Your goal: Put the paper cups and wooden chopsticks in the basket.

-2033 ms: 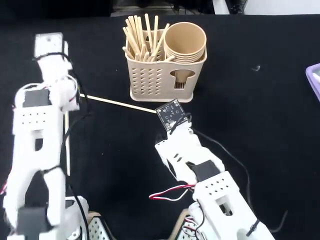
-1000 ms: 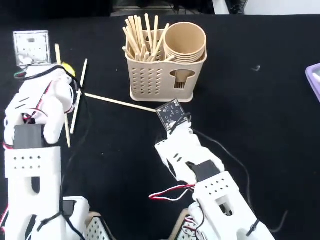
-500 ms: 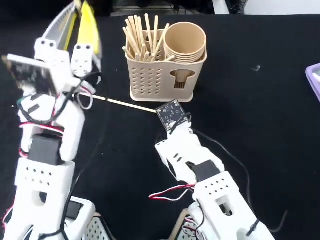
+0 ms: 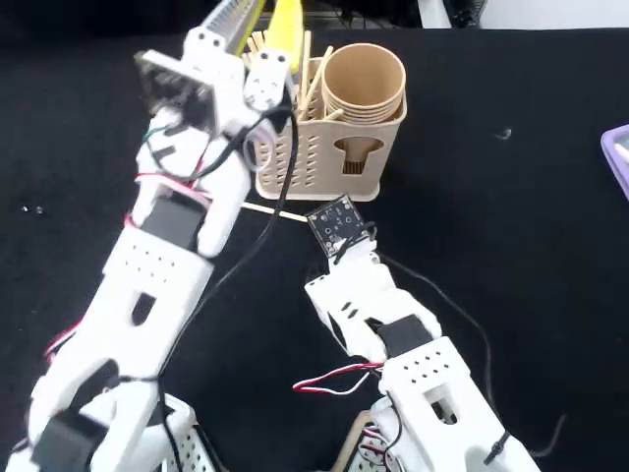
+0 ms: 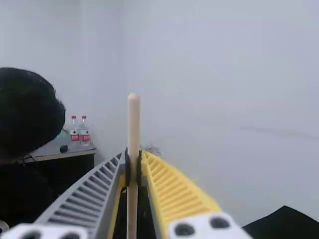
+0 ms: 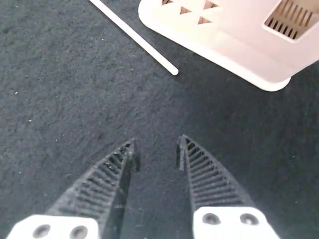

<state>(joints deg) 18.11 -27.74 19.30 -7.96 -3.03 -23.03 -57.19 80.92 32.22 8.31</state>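
Left gripper is clamped on a pale round wooden chopstick, which stands up well past the fingertips. In the high view the gripper sits above the stick side of the beige perforated plastic basket.

Risks as I judge them:
- That compartment is crowded with wooden chopsticks. The held one may catch on them going down and pivot in the grip or bounce out.
- The left arm's black cable hangs against the basket front and could tug it.
- One loose wooden chopstick lies flat on the black cloth table, just in front of the basket. It's thin, so it may roll or the jaws may scrape cloth.

Right gripper is spread, empty and low, near that stick's end. The stacked tan paper cups are in the basket's other compartment.

Writing: none legible. Two small bottles in the background have red labels, print too small.
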